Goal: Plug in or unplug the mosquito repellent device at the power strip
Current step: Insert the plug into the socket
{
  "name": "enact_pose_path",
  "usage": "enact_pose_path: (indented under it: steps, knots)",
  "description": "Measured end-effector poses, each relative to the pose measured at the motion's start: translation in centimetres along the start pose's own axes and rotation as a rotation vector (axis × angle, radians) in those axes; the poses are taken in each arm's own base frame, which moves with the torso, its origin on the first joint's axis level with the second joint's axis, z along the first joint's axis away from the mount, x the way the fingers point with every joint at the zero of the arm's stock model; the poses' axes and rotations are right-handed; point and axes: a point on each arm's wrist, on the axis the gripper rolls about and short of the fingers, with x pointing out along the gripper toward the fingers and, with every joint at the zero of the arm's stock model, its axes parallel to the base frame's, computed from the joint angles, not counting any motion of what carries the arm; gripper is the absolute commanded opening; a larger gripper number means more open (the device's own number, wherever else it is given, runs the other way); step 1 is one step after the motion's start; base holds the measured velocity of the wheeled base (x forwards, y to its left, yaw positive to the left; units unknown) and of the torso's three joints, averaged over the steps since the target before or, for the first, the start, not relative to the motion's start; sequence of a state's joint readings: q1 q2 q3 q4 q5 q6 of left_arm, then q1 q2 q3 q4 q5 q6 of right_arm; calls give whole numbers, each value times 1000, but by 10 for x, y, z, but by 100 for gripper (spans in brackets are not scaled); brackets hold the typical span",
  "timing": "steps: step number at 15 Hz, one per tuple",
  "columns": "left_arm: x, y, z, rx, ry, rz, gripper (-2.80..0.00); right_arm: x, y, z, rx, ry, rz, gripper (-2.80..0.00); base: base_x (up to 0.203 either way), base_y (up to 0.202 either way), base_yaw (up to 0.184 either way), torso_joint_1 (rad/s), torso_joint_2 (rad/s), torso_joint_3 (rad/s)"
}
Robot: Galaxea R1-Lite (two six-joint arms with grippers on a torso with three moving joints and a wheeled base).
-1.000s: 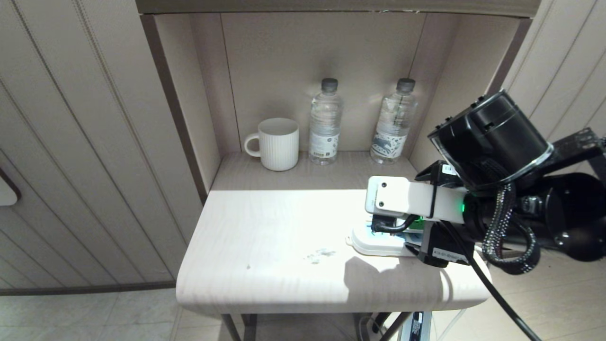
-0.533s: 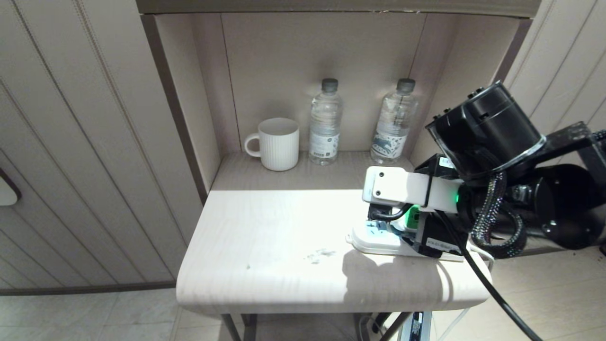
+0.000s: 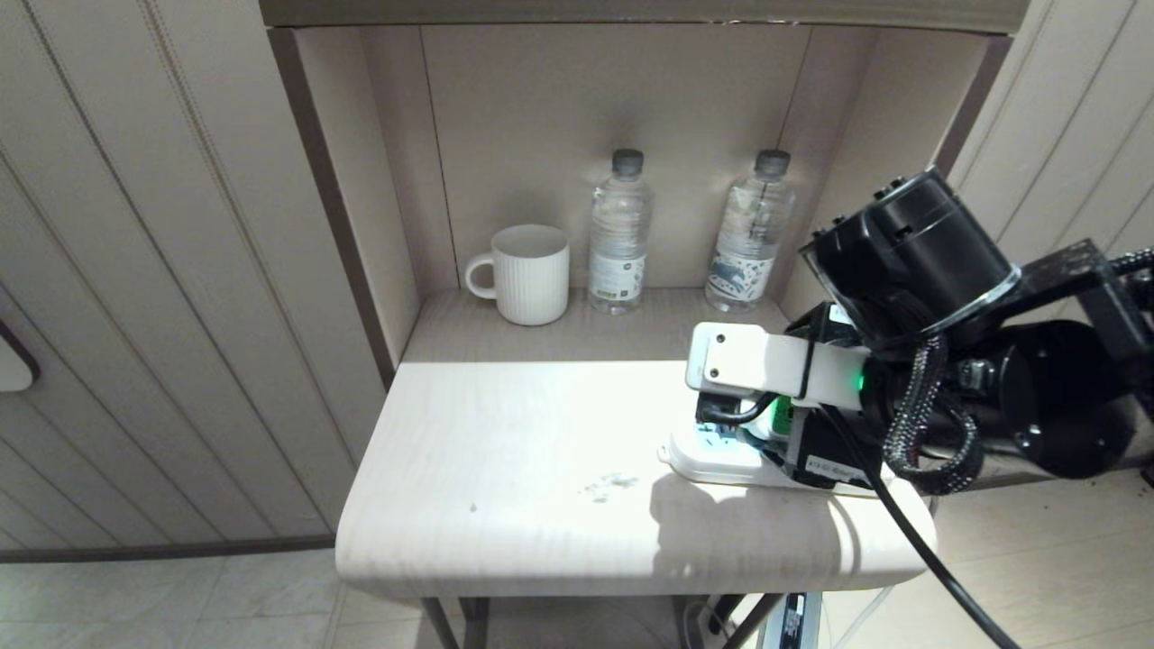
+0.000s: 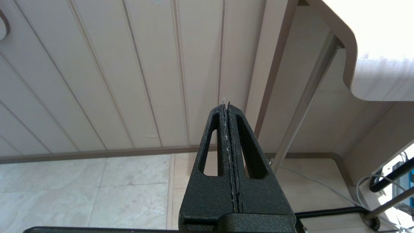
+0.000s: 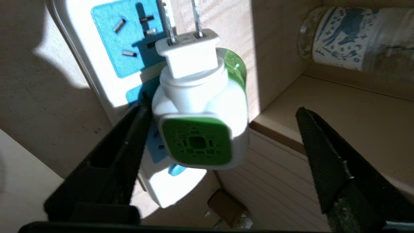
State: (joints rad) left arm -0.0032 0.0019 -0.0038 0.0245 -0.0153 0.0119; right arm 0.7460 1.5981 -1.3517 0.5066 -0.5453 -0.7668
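Note:
The mosquito repellent device (image 5: 197, 129), white with a green vented face, lies tilted across the power strip (image 5: 84, 48), its two metal prongs bare and out of any socket. My right gripper (image 5: 223, 111) is open around it. One finger (image 5: 129, 136) rests against its side and the other stands well apart. From the head view, the gripper (image 3: 753, 428) is mostly hidden under the white wrist mount, with a bit of the device's green (image 3: 781, 416) showing above the strip (image 3: 712, 458). My left gripper (image 4: 225, 105) is shut on nothing, parked low beside the table.
A white ribbed mug (image 3: 530, 273) and two clear water bottles (image 3: 618, 233) (image 3: 750, 233) stand in the alcove behind the table top (image 3: 505, 487). The strip lies near the table's right edge. Cables hang under the table (image 3: 793, 622).
My right wrist has hardly moved. The strip's left end and the device's green still show beneath it.

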Motion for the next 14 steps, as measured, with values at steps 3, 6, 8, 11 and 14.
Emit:
enact_pose_path:
  steps: [3, 6, 8, 11, 14]
  knots:
    - [0, 0, 0, 0, 0, 0, -280, 2, 1, 0, -3, 5, 6, -280, 0, 0, 0, 0, 0, 0]
    - [0, 0, 0, 0, 0, 0, -280, 3, 1, 1, -2, 5, 6, -280, 0, 0, 0, 0, 0, 0]
    - [0, 0, 0, 0, 0, 0, -280, 2, 0, 1, 2, 3, 3, -280, 0, 0, 0, 0, 0, 0]
    - [0, 0, 0, 1, 0, -1, -280, 0, -4, 1, 17, -5, -6, -280, 0, 0, 0, 0, 0, 0]
    - [0, 0, 0, 0, 0, 0, -280, -6, -17, 2, 61, -26, -39, -280, 0, 0, 0, 0, 0, 0]
